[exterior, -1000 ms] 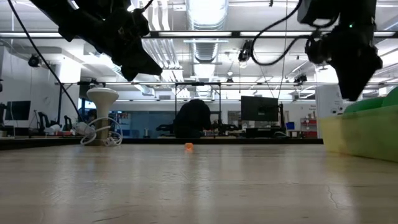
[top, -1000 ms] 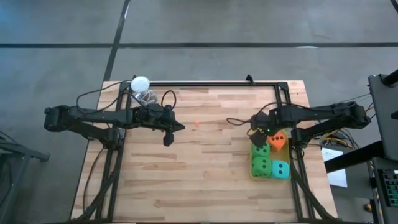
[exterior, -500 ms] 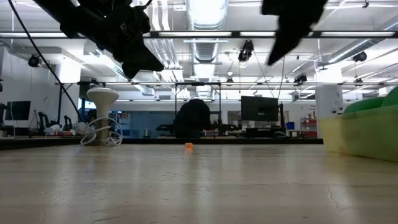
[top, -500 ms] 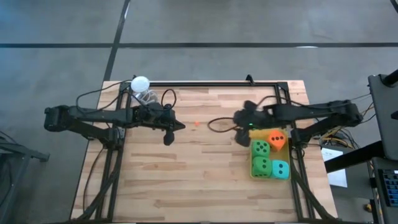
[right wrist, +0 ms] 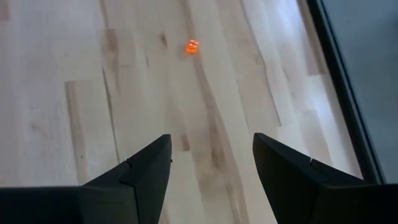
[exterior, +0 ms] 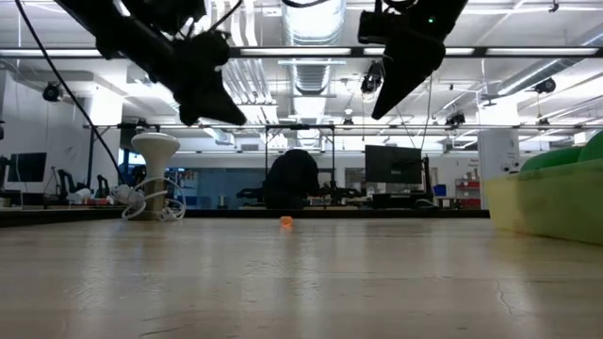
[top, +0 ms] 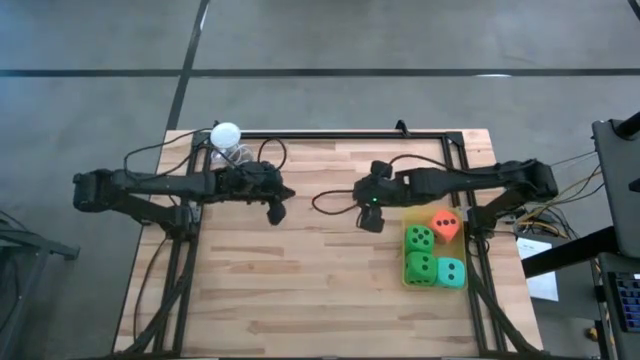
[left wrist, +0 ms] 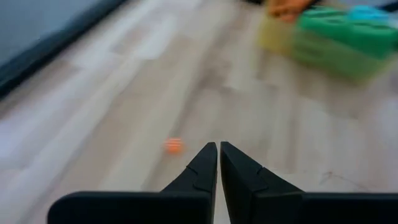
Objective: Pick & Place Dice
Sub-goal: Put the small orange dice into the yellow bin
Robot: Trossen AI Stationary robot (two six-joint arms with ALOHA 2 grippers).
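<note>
From above, bare table (top: 320, 280) lies between the arms; four dice (top: 432, 252) sit packed by the right edge, a white round-topped post at the far-left corner. A tiny orange speck (right wrist: 192, 46), perhaps another die, lies mid-table. At table height, both arms hang clear of the wood. Left claw (left wrist: 218, 163) is pinched closed, empty; right claw (right wrist: 211, 158) gapes wide, empty.

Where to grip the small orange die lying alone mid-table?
Pinch two opposite side faces of the small orange die, coming from straight above. It is a tiny cube lying flat on the bare table with nothing beside it, so its sides are free. The right gripper is open and looks toward it.
</note>
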